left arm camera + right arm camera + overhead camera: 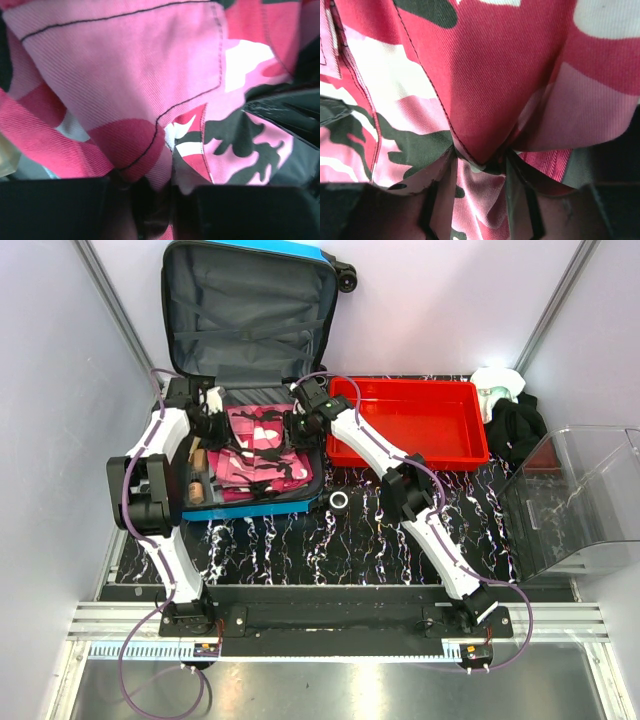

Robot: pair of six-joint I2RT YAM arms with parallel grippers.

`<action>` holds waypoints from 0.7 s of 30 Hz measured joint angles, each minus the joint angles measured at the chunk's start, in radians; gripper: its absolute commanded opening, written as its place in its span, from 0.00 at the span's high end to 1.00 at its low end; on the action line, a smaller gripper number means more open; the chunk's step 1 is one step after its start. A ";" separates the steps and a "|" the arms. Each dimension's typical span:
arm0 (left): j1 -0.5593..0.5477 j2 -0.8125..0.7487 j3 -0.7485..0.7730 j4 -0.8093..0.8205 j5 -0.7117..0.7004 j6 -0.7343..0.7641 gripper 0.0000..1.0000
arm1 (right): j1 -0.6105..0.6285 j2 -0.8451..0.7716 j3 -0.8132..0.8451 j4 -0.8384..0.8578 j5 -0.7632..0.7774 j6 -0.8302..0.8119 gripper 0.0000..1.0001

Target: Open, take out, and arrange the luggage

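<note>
The blue luggage (262, 504) lies open at the back left, its grey-lined lid (250, 310) standing upright against the wall. A pink camouflage garment (256, 456) fills the lower half. My left gripper (215, 425) is down on the garment's left side. In the left wrist view the gripper (165, 190) is shut, with a fold of the pink cloth (125, 65) pinched between its fingers. My right gripper (298, 425) is down on the garment's right side. Its wrist view shows the gripper (480, 165) part open over bunched cloth (495, 75), with creases running to the fingertips.
A red tray (410, 383) stands right of the luggage. A clear plastic bin (580, 500) lies tipped at the far right, with black cloth (518, 430) and a white object (497, 380) behind it. A tape roll (339, 501) lies near the suitcase's front corner. Small brown items (197, 475) sit inside the case's left edge.
</note>
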 measured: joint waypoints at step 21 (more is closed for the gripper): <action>0.038 -0.037 0.085 -0.102 0.085 0.036 1.00 | 0.003 -0.071 -0.061 0.045 -0.011 -0.036 0.22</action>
